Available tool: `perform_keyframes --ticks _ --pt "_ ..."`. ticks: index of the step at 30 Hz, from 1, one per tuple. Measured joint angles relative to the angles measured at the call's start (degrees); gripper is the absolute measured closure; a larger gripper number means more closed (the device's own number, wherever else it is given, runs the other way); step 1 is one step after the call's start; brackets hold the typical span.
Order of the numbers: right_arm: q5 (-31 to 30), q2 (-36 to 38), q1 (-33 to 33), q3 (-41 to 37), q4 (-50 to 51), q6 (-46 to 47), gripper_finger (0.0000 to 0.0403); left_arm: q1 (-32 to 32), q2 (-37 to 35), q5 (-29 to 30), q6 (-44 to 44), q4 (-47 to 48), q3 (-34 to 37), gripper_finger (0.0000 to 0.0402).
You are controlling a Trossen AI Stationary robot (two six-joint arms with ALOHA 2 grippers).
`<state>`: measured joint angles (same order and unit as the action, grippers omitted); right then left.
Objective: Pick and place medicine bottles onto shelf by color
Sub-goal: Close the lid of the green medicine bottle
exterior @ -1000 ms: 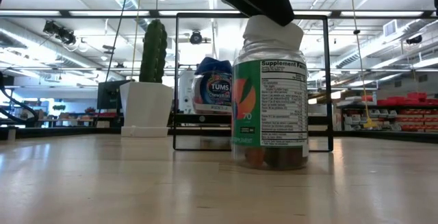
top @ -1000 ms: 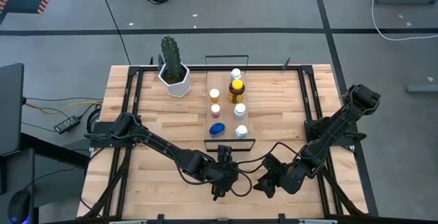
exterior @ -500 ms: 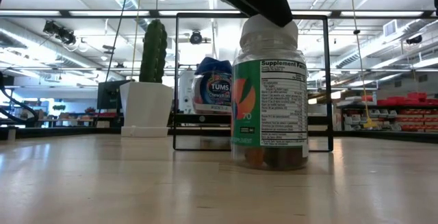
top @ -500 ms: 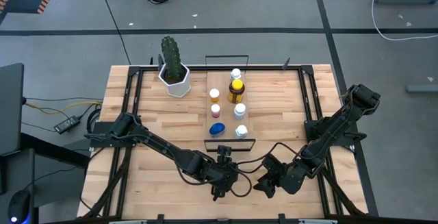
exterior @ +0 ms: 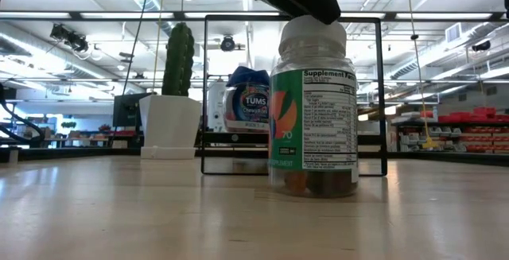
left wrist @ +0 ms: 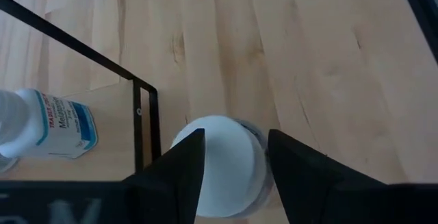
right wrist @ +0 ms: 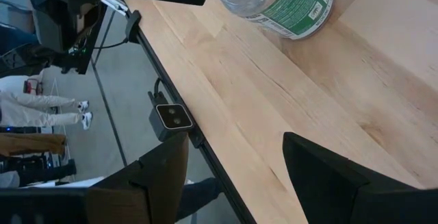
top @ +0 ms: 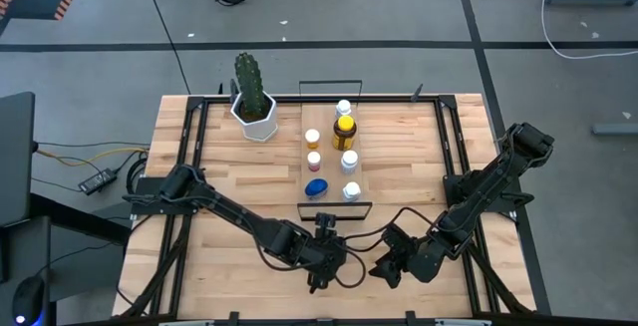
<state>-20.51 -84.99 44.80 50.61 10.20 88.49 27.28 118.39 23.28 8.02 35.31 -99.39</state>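
Note:
A clear bottle with a green label (exterior: 312, 125) and a white cap (left wrist: 219, 166) stands upright on the tabletop, just off the near rail (left wrist: 144, 114) of the shelf (top: 329, 171). My left gripper (left wrist: 236, 135) is open. It hovers right over the cap, pointing down, one finger on either side. In the high view the left gripper (top: 326, 230) hides this bottle. Several bottles stand on the shelf, among them a blue-lidded one (top: 316, 187) and an amber one with a yellow cap (top: 344, 130). My right gripper (right wrist: 239, 183) is open, held well above the table, toward its near edge.
A white pot with a green cactus (top: 253, 107) stands at the table's far left, beside the shelf. A white bottle with a blue label (left wrist: 51, 121) stands on the shelf's near end, behind the rail. Bare wood lies left of my left arm and between the two grippers.
My left gripper has risen a little off the green-label bottle's cap. A second ago its fingers covered the upper part of the cap; now the whole cap shows below them. The bottle has stayed upright in the same place.

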Motion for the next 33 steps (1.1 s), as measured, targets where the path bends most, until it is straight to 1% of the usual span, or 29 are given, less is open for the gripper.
perform_keyframes --ticks 11,16,22,28,33 --pt "-0.02 0.0 0.0 0.0 0.41 -0.04 0.0158 1.28 -0.79 -0.04 3.08 0.65 0.04 0.0237" --pt "-0.04 0.0 0.0 0.0 0.45 -0.17 0.0158 1.3 -0.72 -0.19 5.13 1.81 0.04 0.0243" --pt "-0.04 0.0 0.0 0.0 0.46 -0.17 0.0158 1.3 -0.63 -0.17 5.63 2.11 0.02 0.025" --pt "-0.04 0.0 0.0 0.0 0.45 -0.13 0.0158 1.3 -0.61 -0.15 8.62 2.14 0.02 0.0263" --pt "-0.04 0.0 0.0 0.0 0.47 -0.15 0.0158 1.28 -0.59 -0.1 8.76 2.14 0.0 0.0268"
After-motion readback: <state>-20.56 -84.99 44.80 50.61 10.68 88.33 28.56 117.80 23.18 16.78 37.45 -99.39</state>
